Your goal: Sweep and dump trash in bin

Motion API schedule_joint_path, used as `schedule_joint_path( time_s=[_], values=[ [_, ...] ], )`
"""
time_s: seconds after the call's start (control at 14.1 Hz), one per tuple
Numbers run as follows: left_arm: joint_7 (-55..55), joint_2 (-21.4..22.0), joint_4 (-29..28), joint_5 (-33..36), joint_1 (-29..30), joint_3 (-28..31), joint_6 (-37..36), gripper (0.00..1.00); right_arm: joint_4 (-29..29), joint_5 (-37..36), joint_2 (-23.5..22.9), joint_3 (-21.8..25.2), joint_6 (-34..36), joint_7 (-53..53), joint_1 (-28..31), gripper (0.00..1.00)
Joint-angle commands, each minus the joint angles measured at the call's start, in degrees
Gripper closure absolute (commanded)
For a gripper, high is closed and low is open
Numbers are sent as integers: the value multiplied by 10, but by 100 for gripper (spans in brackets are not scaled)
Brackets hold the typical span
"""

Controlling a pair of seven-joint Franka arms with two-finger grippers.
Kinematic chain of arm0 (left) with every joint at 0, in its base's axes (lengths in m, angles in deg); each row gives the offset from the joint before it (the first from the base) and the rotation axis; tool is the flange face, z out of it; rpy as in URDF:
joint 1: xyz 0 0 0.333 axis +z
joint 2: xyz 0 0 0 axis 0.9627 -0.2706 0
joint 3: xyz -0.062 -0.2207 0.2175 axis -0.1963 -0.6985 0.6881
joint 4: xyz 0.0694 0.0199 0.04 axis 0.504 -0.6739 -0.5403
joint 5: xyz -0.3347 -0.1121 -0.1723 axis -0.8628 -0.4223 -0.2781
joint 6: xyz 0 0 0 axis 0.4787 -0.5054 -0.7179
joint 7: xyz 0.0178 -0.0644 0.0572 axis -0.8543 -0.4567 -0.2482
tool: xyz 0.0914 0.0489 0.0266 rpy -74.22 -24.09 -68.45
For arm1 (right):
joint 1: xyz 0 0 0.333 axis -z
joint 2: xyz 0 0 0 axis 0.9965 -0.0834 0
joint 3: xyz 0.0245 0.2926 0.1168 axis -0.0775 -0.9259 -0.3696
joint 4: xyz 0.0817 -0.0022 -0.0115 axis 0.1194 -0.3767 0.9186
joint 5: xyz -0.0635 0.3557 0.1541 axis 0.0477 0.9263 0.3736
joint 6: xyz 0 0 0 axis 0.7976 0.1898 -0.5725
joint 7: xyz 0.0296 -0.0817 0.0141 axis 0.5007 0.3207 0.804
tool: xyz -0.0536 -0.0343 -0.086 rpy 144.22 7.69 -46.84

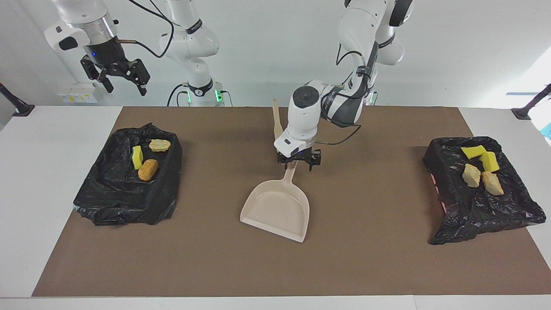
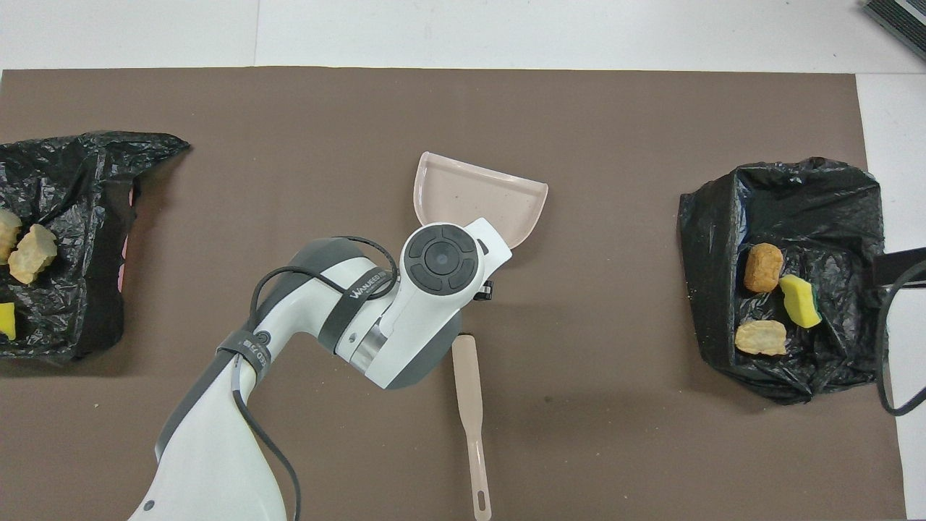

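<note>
Dustpan [image 1: 277,209]: pale beige. Brush handle [image 2: 470,412]: beige. Mat [image 1: 366,267]: plain brown. Bin liners [image 1: 116,193]: glossy black. Sponge pieces [image 1: 473,151]: yellow, one green-backed [image 2: 800,300]. Foam chunks [image 1: 471,175]: pale beige. Oval lump [image 1: 147,169]: orange-brown. Table [image 1: 43,172]: white.

Dustpan [image 1: 277,209] mid-table, brush [image 2: 469,405] nearer the robots, trash in bins [image 1: 125,189] (one at each end)

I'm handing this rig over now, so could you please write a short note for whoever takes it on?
Left gripper: jaws open, over the dustpan handle, dustpan flat mid-table.
Right gripper: jaws open, raised and waiting above the right arm's end.
Trash: three pieces in the bin at the right arm's end, four pieces in the other bin.
Brush lies nearer the robots than the dustpan.
Done: no scraps visible on the mat.
Left: apparently nothing but retracting the arm.
</note>
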Motion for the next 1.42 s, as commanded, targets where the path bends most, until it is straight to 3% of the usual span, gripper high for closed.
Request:
schedule_joint_path(
  time_s=[0.0, 0.43, 0.85, 1.35],
  values=[
    [-28, 35, -1, -7, 33, 0, -37, 0, -20, -13, 15, -4, -12, 55, 0, 0],
    [-139, 58, 21, 1, 126, 1, -66, 0, -20, -16, 15, -3, -13, 68, 0, 0],
    [-301, 82, 64, -6, 236, 4, -144, 0, -21, -28, 15, -6, -16, 72, -1, 0],
    [-375, 113, 70, -19, 346, 4, -188, 0, -21, -20, 16, -6, -12, 69, -1, 0]
  ],
)
